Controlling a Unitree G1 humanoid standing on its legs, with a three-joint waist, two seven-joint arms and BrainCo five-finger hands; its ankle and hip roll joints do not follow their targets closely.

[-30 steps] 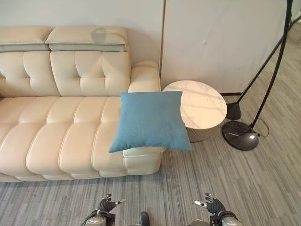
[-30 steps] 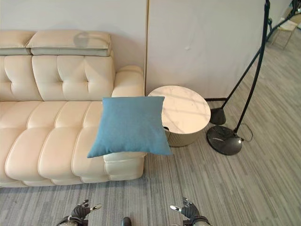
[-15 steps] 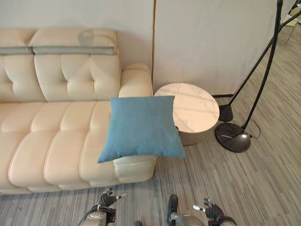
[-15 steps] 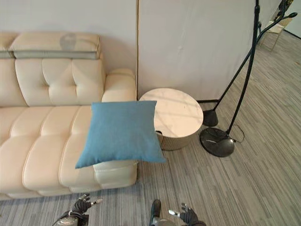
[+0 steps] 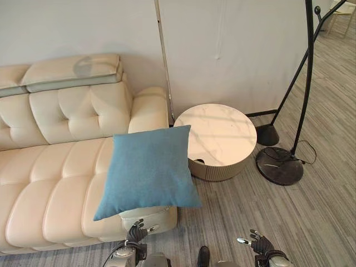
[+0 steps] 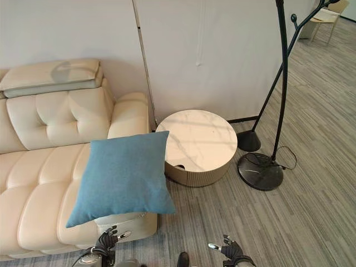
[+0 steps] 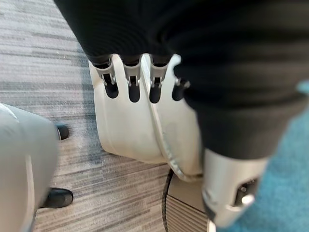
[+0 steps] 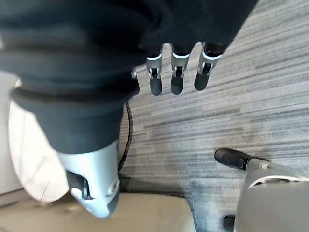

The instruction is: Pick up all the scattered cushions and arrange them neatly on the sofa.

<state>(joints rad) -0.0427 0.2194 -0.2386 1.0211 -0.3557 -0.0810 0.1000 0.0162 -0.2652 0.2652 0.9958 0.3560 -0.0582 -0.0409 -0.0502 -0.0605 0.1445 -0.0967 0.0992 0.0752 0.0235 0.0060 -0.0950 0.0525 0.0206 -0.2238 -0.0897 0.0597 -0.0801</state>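
The left hand (image 5: 135, 233) hangs low over the floor (image 5: 311, 222), just in front of the sofa's (image 5: 50, 183) front corner, fingers (image 7: 131, 82) relaxed and slightly spread, holding nothing. The right hand (image 5: 259, 243) is also low, well to the right of the left one, over bare floor, fingers (image 8: 176, 72) loosely extended and empty.

The cushion (image 5: 146, 169), blue and square, lies just beyond the left hand and a little above it, flat on the sofa's right end. Its right edge hangs past the seat toward the table (image 5: 219, 139), and its near corner juts over the sofa's front edge. It touches neither hand.

The round marble-topped table stands beyond and between the two hands, just beside the sofa's armrest. A lamp (image 5: 281, 164) with a dark round base stands farther out, beyond the right hand, near the wall (image 5: 233, 50).
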